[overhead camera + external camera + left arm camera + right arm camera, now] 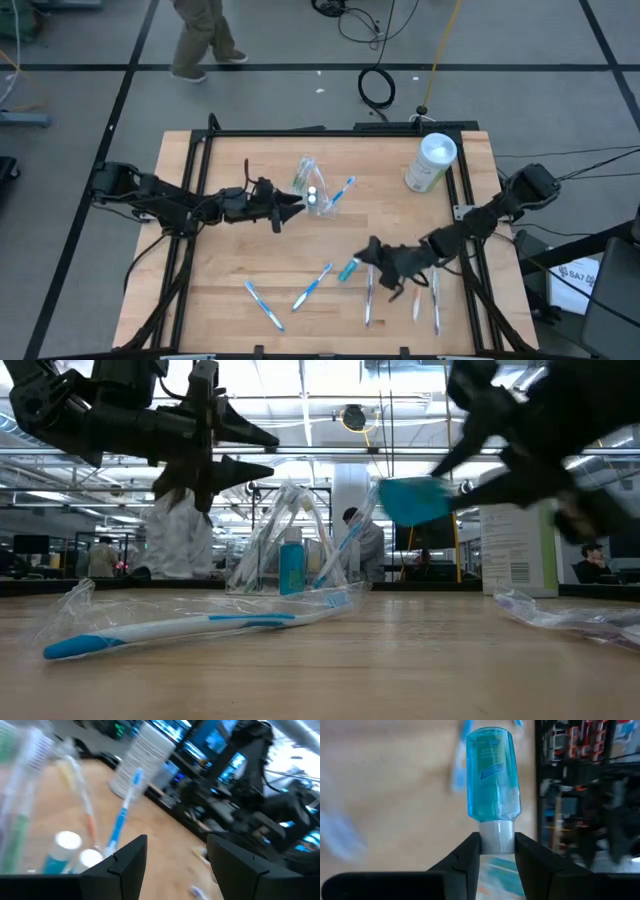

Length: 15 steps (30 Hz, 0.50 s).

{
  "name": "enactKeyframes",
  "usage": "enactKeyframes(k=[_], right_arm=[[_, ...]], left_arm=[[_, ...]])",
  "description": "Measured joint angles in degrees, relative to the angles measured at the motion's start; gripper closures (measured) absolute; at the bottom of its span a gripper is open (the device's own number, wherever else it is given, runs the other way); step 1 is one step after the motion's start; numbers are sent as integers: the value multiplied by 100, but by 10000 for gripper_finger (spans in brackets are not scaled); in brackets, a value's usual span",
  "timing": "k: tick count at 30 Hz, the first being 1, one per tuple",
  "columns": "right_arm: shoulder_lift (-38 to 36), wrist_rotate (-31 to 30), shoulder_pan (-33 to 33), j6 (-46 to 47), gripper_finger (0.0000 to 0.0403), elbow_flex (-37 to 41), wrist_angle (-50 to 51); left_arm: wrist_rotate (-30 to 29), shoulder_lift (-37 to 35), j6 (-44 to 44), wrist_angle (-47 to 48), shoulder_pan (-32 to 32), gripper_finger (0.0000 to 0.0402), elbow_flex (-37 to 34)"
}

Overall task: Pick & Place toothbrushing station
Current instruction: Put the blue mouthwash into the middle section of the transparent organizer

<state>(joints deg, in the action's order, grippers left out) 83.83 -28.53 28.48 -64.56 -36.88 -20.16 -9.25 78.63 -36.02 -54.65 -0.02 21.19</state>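
Observation:
The clear toothbrushing station (313,188) stands on the wooden table, far of centre, with toothbrushes and small tubes inside; it also shows in the low view (290,550) and the left wrist view (45,820). My left gripper (297,207) is open and empty, just to the left of the station and above the table (245,450). My right gripper (362,256) is shut on a small blue bottle (348,268) at the table's near right, held up off the table (412,500). My right gripper pinches the blue bottle's white cap (496,837) between its two fingers (470,852). The bottle's blue body (492,775) sticks out beyond the fingertips. The bottle is lifted clear of the table.
A white cylindrical canister (430,163) stands at the far right. Several loose toothbrushes lie near the front edge: two blue ones (265,303) (312,287) and others under the right arm (368,300). One wrapped toothbrush lies close in the low view (190,625). A person walks beyond the table (205,40).

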Motion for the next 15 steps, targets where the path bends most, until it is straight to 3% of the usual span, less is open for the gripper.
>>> enactKeyframes(k=[7,11,15], right_arm=[[0,352,-750,-1769,306,-534,-22],[40,451,-960,-2340,306,-696,-21],[367,437,-1022,-2710,306,-865,22]], left_arm=[[1317,0,11,230,286,188,609],[2403,0,157,1179,326,188,1299],[2750,0,510,2771,279,188,2037]])
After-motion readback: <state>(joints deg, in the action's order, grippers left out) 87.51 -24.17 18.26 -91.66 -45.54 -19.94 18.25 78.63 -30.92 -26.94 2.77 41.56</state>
